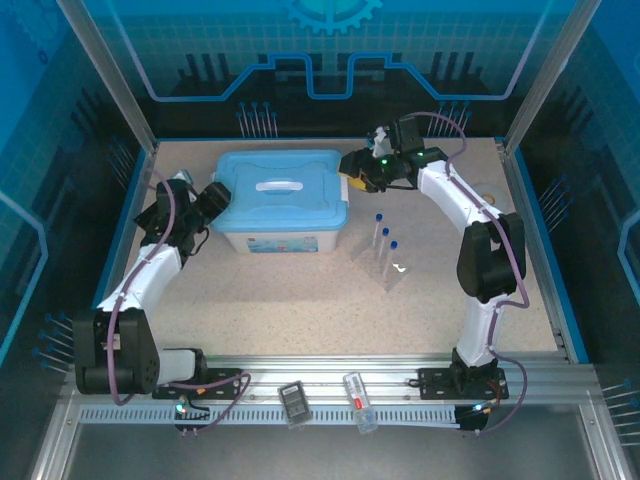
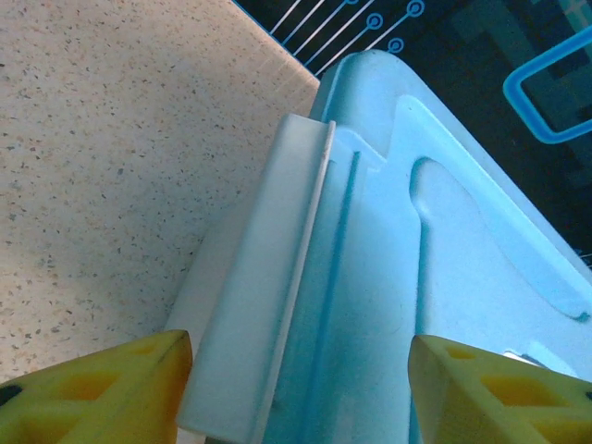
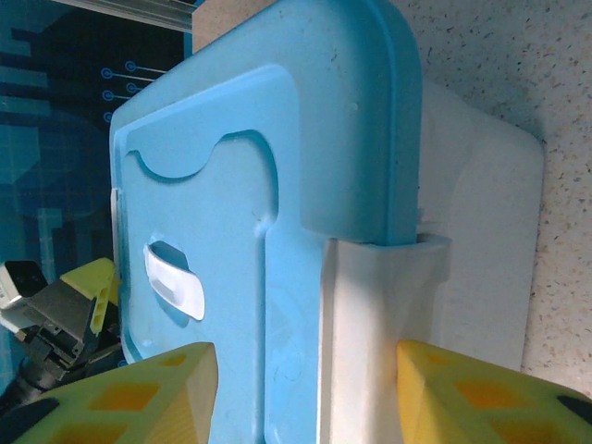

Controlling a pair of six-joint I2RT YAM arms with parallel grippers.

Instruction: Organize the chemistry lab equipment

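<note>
The bin (image 1: 232,240) sits left of the worktop's (image 1: 300,310) centre with its lid (image 1: 250,198) on. The left jaws are spread at the bin's 9 o'clock end, astride the white latch (image 2: 250,277). The right jaws are spread at its 3 o'clock end, straddling the other latch (image 3: 370,324). At the bin's 4 o'clock, three tubes (image 1: 384,245) stand upright in the rack (image 1: 385,275).

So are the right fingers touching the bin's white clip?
Cannot tell. The right wrist view has the fingers either side of the clip: lid shows beside one, the other overlaps the clip's edge without plain contact or gap.
</note>
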